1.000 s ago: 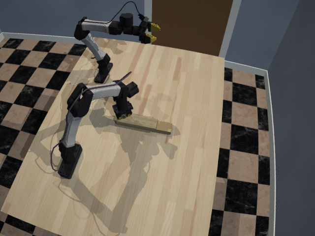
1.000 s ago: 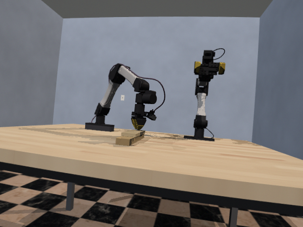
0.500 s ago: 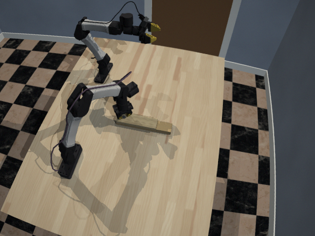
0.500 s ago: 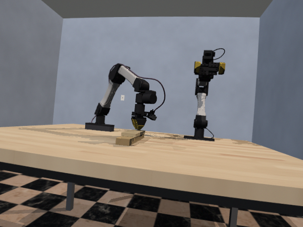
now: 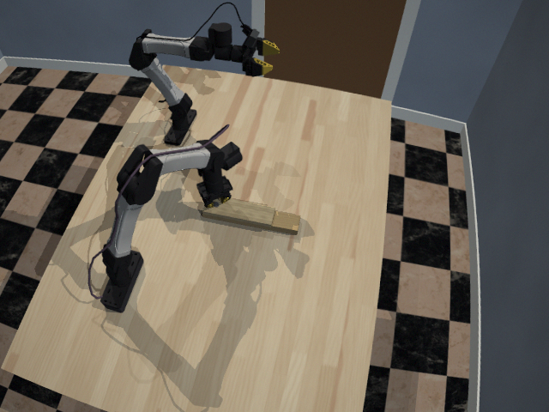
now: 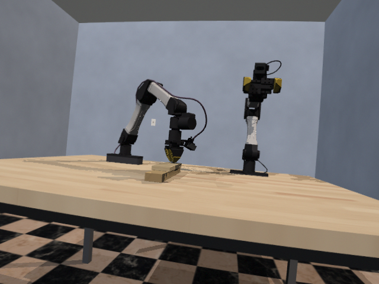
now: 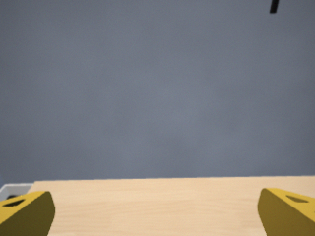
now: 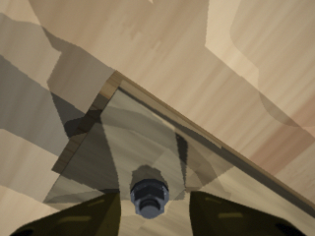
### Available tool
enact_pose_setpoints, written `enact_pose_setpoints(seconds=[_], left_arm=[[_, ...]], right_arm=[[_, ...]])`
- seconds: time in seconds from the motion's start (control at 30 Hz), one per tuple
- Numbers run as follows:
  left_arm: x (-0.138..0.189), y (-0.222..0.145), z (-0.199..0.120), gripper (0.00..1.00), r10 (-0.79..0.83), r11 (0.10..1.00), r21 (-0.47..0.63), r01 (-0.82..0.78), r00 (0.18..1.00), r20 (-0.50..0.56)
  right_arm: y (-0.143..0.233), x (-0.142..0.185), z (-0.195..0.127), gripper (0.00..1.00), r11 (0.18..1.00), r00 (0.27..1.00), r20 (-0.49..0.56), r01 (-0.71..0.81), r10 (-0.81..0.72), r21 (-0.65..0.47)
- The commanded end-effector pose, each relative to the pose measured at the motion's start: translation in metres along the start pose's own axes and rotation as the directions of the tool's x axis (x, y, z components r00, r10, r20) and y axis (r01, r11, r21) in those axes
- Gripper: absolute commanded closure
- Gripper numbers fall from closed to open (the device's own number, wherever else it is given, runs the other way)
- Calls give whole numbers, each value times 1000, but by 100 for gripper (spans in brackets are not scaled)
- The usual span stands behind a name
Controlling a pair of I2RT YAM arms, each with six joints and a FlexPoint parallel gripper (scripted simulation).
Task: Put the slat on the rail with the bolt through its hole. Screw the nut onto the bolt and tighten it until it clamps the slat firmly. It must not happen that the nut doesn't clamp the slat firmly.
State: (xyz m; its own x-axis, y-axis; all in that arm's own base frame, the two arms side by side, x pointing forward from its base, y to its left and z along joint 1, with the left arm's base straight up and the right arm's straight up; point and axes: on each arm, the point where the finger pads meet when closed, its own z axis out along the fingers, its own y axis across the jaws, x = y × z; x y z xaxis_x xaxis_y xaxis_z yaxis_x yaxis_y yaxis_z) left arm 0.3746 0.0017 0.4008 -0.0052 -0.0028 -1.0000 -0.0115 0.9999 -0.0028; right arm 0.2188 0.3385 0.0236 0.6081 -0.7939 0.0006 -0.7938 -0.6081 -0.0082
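Pale tan with reddish-brown streaks across the table (image 5: pixel 310 275) (image 6: pixel 189 207) (image 7: pixel 157 206) (image 8: pixel 148 29); on the table, grained greyish tan for the slat (image 8: pixel 143 143) (image 5: pixel 248 210) (image 6: pixel 163 166), deeper golden brown for the rail (image 5: pixel 286 221) (image 6: pixel 154 176) (image 8: pixel 84 130), dark blue-grey for nut (image 8: pixel 149 188) and bolt (image 8: pixel 150 208). Above the table, black and yellow on the left gripper (image 5: pixel 274 59) (image 6: pixel 262 84) (image 7: pixel 157 211) and right gripper (image 5: pixel 218 202) (image 6: pixel 173 161) (image 8: pixel 155 201). Below the table, black and pinkish-tan checks, marbled, on the floor (image 5: pixel 425 283) (image 6: pixel 180 244). Beyond the table, blue-grey on the walls (image 5: pixel 111 27) (image 6: pixel 199 45) (image 7: pixel 148 98), dark brown on the door (image 5: pixel 332 44)
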Motion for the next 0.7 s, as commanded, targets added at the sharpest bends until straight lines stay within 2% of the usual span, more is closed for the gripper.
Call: enact_pose_setpoints(seconds=[0.0, 0.67], left_arm=[[-7, -1, -2, 0, 1, 1000, 2, -1, 1000, 20], [-7, -1, -2, 0, 1, 1000, 2, -1, 1000, 20]], right_arm=[[1, 0, 7, 64, 1000, 1000, 9, 2, -2, -4], [1, 0, 12, 64, 1000, 1000, 9, 2, -2, -4]])
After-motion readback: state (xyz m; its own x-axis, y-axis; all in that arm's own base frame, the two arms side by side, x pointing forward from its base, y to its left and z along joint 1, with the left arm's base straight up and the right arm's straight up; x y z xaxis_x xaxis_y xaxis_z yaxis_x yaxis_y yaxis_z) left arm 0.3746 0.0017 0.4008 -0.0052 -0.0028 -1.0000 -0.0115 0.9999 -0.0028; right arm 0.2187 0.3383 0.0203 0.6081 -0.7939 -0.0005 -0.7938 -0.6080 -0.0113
